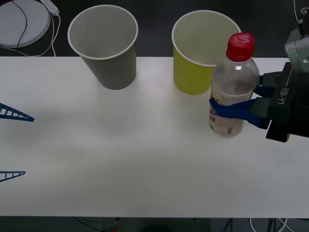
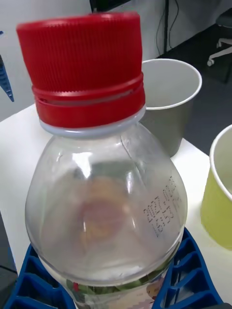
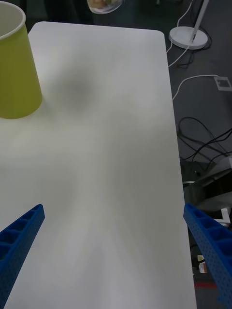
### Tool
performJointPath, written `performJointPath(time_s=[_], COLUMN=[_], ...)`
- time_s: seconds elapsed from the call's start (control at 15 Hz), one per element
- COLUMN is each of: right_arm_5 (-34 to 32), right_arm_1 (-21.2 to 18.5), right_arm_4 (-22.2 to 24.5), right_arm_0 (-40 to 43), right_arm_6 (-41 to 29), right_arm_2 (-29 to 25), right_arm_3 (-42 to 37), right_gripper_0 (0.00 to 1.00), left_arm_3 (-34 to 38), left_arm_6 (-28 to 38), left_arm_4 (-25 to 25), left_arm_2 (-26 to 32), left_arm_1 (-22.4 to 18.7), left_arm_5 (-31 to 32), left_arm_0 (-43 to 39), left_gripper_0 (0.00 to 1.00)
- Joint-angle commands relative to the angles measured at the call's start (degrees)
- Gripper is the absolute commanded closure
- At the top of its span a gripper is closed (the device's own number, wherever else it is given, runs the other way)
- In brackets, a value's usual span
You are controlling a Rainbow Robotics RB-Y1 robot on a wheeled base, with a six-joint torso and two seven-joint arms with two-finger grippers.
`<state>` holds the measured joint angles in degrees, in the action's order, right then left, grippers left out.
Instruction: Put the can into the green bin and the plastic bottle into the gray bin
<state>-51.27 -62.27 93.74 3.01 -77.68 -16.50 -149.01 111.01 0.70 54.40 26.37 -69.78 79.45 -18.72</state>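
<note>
White table (image 1: 120, 159): right tool (image 1: 231, 104) clamped on plastic bottle (image 1: 233, 84); left tool (image 1: 12, 144) apart.

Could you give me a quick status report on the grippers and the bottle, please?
Right gripper shut on plastic bottle, upright, beside green bin. Left gripper open, idle at table's left. Gray bin path unobstructed.

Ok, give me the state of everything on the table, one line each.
plastic bottle: upright, capped, gripped by right gripper.
gray bin: upright, nothing visible inside.
green bin: upright, nothing visible inside.
left gripper: open, holding nothing, at the table's left edge.
</note>
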Motion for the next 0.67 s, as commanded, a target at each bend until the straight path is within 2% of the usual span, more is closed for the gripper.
performJointPath(time_s=[0.07,0.2,0.67], right_arm_5=[-6.5,-9.6,-13.8], right_arm_1=[0.1,0.2,0.7], right_arm_4=[-0.2,0.5,5.5], right_arm_0=[-6.4,-11.2,-27.8], right_arm_6=[-0.5,-5.2,-5.6], right_arm_2=[0.3,2.2,16.2], right_arm_3=[1.0,0.7,7.3], right_gripper_0=[1.00,1.00,1.00], left_arm_3=[0.0,0.0,0.0], left_arm_6=[0.0,0.0,0.0], left_arm_4=[0.0,0.0,0.0], left_arm_2=[0.0,0.0,0.0], left_arm_1=[0.0,0.0,0.0], left_arm_5=[0.0,0.0,0.0], left_arm_0=[0.0,0.0,0.0], left_gripper_0=[0.00,0.00,0.00])
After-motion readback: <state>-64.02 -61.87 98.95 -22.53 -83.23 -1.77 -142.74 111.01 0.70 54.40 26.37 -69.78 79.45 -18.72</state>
